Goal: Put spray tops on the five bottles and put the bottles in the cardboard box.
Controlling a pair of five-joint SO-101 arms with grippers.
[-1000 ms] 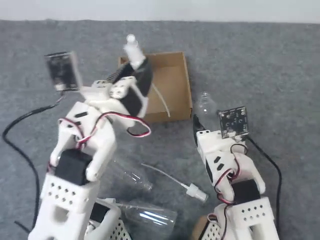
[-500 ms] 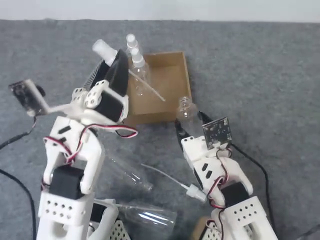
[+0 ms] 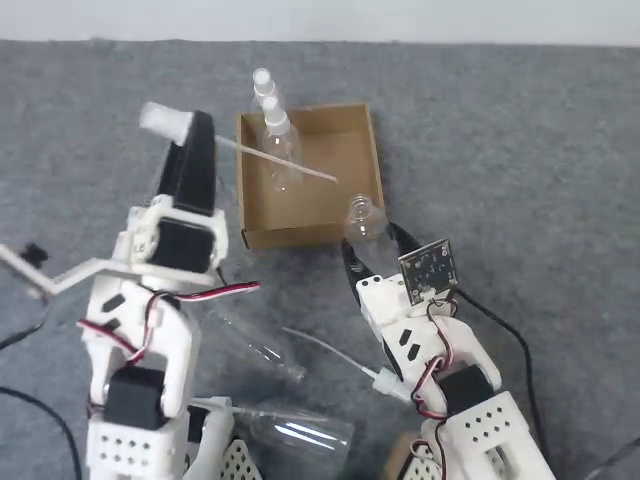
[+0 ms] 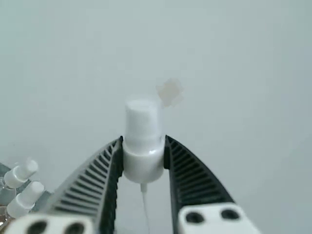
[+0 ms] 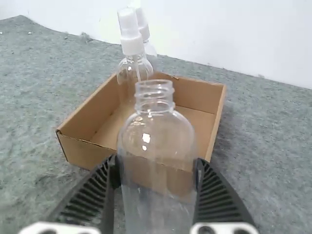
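Note:
My left gripper (image 4: 142, 158) is shut on a white spray top (image 4: 143, 141), held high to the left of the cardboard box (image 3: 352, 190). In the high view the spray top (image 3: 165, 122) shows its thin tube (image 3: 285, 163) reaching over the box. My right gripper (image 5: 155, 170) is shut on a clear open-necked bottle (image 5: 155, 161), upright just in front of the box (image 5: 92, 146). In the high view this bottle (image 3: 364, 218) stands at the box's near right corner. Two capped bottles (image 3: 272, 125) stand in the box's far left corner, also seen as capped bottles (image 5: 131, 53) in the right wrist view.
Two clear bottles lie on the grey carpet between the arm bases, one (image 3: 262, 350) near the middle and one (image 3: 300, 430) closer to the front. A loose spray top (image 3: 392, 385) with its tube lies beside my right arm.
My left gripper has swung left and away from the box with the spray top. My right gripper has carried the open bottle left toward the box's near right corner.

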